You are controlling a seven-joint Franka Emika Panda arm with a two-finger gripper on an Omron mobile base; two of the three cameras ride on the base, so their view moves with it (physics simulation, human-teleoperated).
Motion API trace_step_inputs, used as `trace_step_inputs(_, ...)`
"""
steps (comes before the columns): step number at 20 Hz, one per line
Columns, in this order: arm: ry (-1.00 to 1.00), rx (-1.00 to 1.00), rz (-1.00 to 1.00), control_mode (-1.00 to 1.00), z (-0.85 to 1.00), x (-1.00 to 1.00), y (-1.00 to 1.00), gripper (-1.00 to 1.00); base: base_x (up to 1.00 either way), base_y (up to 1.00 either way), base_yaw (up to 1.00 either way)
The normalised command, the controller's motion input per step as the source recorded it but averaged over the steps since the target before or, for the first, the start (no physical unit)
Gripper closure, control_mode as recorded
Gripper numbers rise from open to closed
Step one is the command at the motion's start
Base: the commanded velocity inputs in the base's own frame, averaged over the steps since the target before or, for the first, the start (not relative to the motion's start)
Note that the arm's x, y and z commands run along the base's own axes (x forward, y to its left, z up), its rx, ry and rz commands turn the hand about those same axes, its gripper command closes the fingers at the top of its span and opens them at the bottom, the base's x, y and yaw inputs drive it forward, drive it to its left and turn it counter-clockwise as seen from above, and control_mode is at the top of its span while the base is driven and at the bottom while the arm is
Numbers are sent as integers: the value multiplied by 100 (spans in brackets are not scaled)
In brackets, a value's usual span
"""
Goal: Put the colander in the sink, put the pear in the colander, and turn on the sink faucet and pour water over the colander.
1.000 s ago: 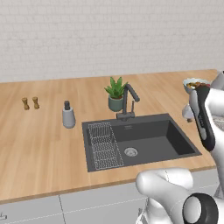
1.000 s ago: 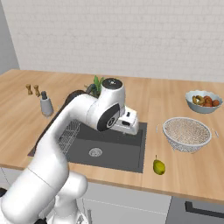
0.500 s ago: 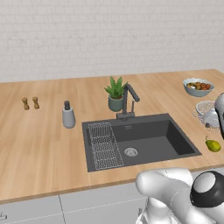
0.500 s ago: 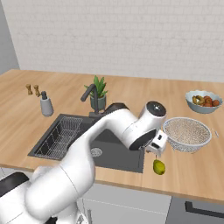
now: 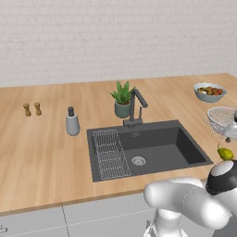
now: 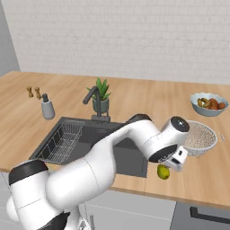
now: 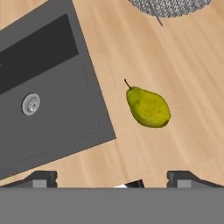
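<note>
Wooden surface carries the pear beside the sink; pincer released above it; fruit probably smooth, firm, best gripped across its belly.

counter: light wood, visible grain, matt
sink: dark grey, matt; drain shiny metal
colander: fine silver-white wire mesh
pear: yellow-green skin, speckled, dull
rack: thin metal wire
wall: white brick, matt
</note>
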Motion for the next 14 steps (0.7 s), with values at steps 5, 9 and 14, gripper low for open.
trace_step_inputs(5, 18, -22, -9, -100, -34, 12, -10, -100, 0, 0, 0)
trace_step_inputs(9, 15, -19, -10, -100, -36, 5, -13, -100, 0, 0, 0)
trace_step_inputs(14, 4, -1, -9, -100, -25, 18, -2, -100, 0, 0, 0)
